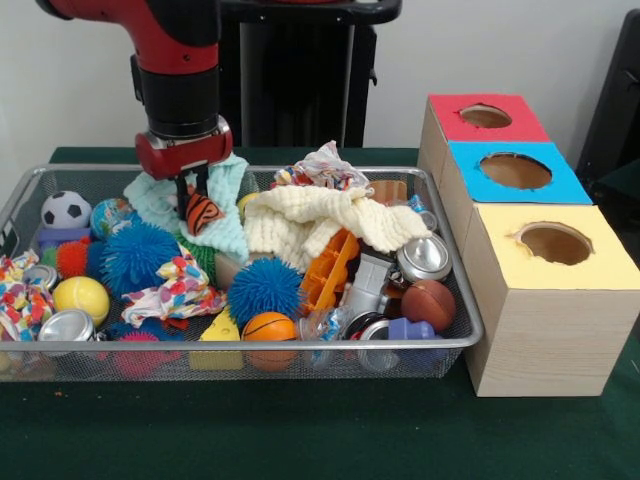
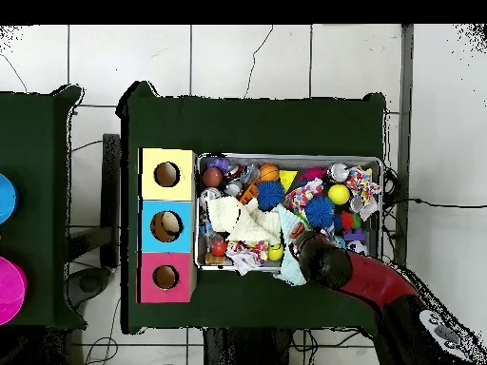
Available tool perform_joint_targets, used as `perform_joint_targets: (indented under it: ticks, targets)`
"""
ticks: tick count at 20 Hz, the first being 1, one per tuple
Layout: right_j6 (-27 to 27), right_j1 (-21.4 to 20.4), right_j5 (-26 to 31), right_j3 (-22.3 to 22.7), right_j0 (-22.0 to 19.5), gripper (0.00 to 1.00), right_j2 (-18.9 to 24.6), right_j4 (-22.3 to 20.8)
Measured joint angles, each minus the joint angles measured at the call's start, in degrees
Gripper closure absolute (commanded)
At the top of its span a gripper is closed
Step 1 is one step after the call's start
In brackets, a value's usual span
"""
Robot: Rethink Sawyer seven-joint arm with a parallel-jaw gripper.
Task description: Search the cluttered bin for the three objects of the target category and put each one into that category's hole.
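My gripper (image 1: 196, 192) hangs over the back left part of the wire bin (image 1: 300, 346). Its fingers are shut on the top of a small, soft orange toy with black stripes (image 1: 203, 214). The toy sits in front of a mint cloth (image 1: 228, 215). In the overhead view the gripper (image 2: 299, 234) is near the bin's lower edge, and the arm (image 2: 357, 274) covers most of it. Some balls lie in the bin: a soccer ball (image 1: 66, 209), a yellow ball (image 1: 80, 297), a mini basketball (image 1: 270, 328) and a brown ball (image 1: 429, 305).
Three boxes with round holes stand right of the bin: red (image 1: 485, 116), blue (image 1: 515, 170), yellow (image 1: 555, 243). Clutter includes a cream knit cloth (image 1: 320, 222), two blue spiky balls (image 1: 264, 288), cans (image 1: 424, 258) and an orange toy (image 1: 328, 272).
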Motion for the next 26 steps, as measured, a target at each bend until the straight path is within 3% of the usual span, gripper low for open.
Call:
perform_joint_targets:
  ticks: [11,26]
  targets:
    - [0.0,-1.5,6.7,-2.9,6.3,1.00,-4.8,4.9]
    - [0.2,-5.3,12.1,-5.1,10.7,1.00,-9.3,11.7]
